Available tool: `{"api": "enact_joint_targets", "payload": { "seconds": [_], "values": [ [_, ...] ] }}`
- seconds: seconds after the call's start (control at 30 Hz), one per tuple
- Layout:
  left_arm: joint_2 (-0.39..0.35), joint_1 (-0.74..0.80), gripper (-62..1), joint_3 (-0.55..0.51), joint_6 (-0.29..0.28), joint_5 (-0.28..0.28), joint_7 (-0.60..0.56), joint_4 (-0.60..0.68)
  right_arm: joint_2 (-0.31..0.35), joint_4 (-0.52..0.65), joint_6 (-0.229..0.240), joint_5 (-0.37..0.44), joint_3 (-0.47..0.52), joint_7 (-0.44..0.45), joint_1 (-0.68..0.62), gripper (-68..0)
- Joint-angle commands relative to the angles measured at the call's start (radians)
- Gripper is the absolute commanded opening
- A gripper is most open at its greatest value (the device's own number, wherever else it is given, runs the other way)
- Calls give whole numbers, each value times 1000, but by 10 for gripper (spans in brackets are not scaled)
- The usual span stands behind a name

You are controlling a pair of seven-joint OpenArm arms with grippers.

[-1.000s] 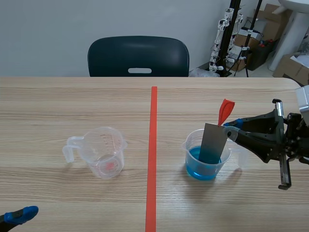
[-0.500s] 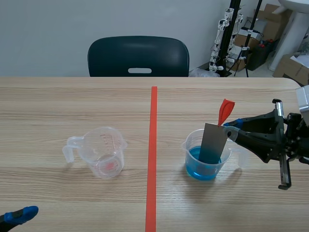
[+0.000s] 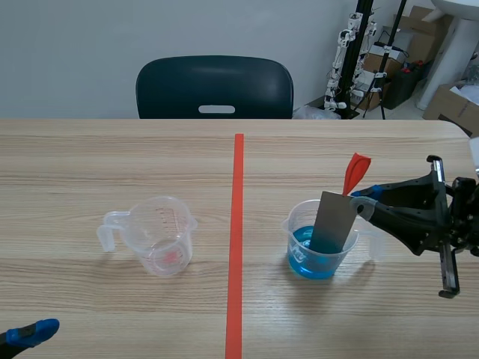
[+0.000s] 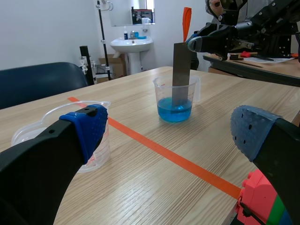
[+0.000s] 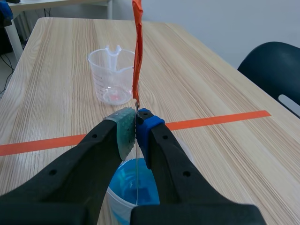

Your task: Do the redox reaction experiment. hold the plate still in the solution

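Since a second ago the right gripper (image 3: 364, 200) has drifted a little outward. The plate (image 3: 334, 222) has gone with it, its top now leaning slightly toward that arm, and the red strip (image 3: 356, 172) above it has followed.

We see the plate standing nearly upright, long axis vertical, its lower end dipped in the cup of blue liquid (image 3: 320, 247). The right gripper is clamped on its upper corner, coming in level above the cup's rim. In that arm's wrist view the plate shows edge-on, a thin line running from the fingertips down into the blue. So the plate hangs just below and ahead of the gripper. Holding still, we judge, means keeping that line steady and off the cup's wall.

The left gripper (image 3: 26, 333) sits low at the near corner of the worktop (image 3: 112, 157), fingers wide apart and holding nothing, well apart from the blue cup.

We count one plate, one red strip and two grippers. There are two cups: the blue one and an empty cup (image 3: 159, 234) across the tape line.
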Motion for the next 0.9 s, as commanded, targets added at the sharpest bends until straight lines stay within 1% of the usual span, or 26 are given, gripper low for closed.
{"api": "enact_joint_targets", "payload": {
  "seconds": [0.0,0.67,0.73,0.8,0.87],
  "values": [
    [-9,-3,-54,1,-2,-6,-46,11,16,14,3,14,8,25,11,-669],
    [-9,-3,-54,1,-2,-6,-46,11,14,14,-5,14,8,9,5,-669],
    [-9,-3,-54,1,-2,-6,-46,11,13,14,-14,14,8,9,5,-669],
    [-9,-3,-54,1,-2,-6,-46,11,13,14,-36,15,8,9,5,-669],
    [-9,-3,-54,1,-2,-6,-46,11,13,14,-39,15,8,9,5,-669]
  ]
}}
